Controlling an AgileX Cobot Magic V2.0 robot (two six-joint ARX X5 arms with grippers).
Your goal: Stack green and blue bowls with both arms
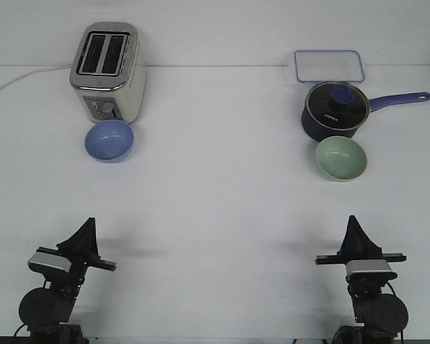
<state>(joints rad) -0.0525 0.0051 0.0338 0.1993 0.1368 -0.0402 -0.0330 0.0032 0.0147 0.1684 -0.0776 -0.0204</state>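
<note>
Blue bowl upright just before toaster, green bowl just before lidded saucepan, well apart on desk. Left jaws and right jaws near front edge, grasping nothing; both clenched.

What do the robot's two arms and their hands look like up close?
Both are thin and black. The left hand and the right hand each taper to a dark pointed wedge. Behind each sits a grey block with a short black crossbar, above a round black joint. Thin dark cables show near the bases.
</note>
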